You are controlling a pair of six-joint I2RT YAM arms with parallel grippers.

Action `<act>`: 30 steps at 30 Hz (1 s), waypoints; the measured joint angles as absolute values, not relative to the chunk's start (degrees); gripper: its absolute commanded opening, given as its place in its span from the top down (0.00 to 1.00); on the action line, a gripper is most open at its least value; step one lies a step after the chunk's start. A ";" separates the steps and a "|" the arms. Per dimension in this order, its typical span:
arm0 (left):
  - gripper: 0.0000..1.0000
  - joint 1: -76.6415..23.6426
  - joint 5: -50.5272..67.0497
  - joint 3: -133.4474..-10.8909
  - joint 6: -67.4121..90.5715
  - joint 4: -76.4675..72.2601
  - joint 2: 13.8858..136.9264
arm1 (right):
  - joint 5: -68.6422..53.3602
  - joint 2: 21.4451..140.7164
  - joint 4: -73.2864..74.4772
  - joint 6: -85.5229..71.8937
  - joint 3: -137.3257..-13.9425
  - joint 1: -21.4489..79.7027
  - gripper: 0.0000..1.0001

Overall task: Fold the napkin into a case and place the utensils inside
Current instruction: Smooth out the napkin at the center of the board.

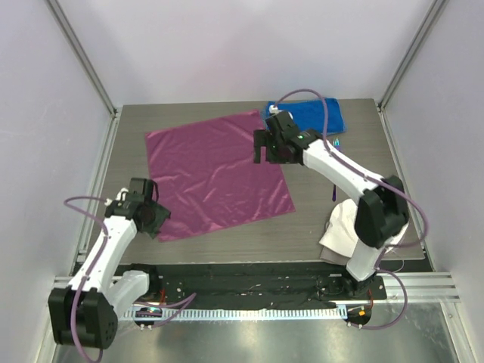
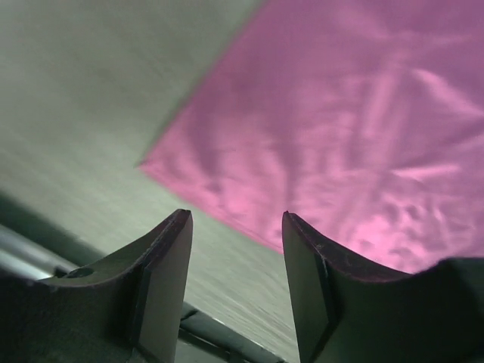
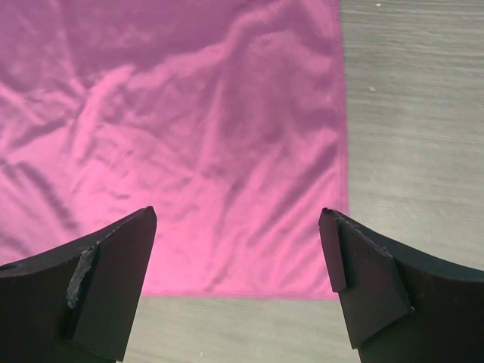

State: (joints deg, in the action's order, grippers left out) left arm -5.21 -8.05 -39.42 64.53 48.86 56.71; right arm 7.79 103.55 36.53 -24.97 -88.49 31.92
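Left fingers (image 2: 170,257) stand apart with nothing between them at the near-left corner of the napkin (image 1: 215,174). It lies spread open as one flat, lightly wrinkled magenta sheet in the middle of the grey surface (image 1: 132,128), not yet folded. Right fingers (image 3: 125,257) gape wide and empty above its right part, near the blue towel (image 1: 314,115) at the far edge, and a white cloth (image 1: 340,227) lies by the right arm's base.

No readable text, label or number in any view
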 measured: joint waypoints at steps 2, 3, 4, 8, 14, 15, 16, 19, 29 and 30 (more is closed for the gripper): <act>0.47 -5.17 -10.04 -36.84 67.09 51.90 54.00 | 7.75 97.62 35.62 -25.69 -84.27 32.03 0.05; 0.48 -5.06 -10.83 -35.64 68.07 52.75 53.01 | 7.73 95.72 35.16 -25.76 -82.83 32.03 0.05; 0.48 -4.95 -11.20 -34.81 68.86 53.01 52.56 | 7.79 93.71 34.33 -25.89 -80.90 32.03 0.07; 0.49 -4.54 -12.25 -32.91 71.64 52.86 53.34 | 7.77 89.45 33.04 -25.87 -74.43 32.03 0.08; 0.52 -3.77 -13.63 -32.73 72.69 51.20 59.81 | 8.03 87.64 33.10 -25.56 -68.47 32.03 0.08; 0.52 -3.64 -13.76 -32.62 72.82 50.85 60.18 | 8.21 87.15 33.26 -25.47 -67.75 32.03 0.08; 0.52 -3.60 -13.85 -32.53 72.90 50.65 60.27 | 8.32 86.74 33.30 -25.41 -67.26 32.03 0.08; 0.52 -3.55 -14.37 -32.49 73.10 50.15 60.25 | 8.93 85.43 33.45 -25.26 -66.41 32.03 0.07; 0.57 -3.33 -15.51 -31.16 73.54 50.13 60.16 | 13.06 85.47 37.19 -26.30 -66.39 31.62 0.07; 0.57 -3.33 -15.51 -30.68 73.56 50.06 60.12 | 13.52 85.65 37.60 -26.44 -66.39 31.59 0.07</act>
State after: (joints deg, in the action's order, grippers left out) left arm -3.33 -15.51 -30.68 73.56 50.06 60.12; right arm 13.52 85.65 37.60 -26.44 -66.39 31.59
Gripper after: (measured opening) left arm 0.443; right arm 0.931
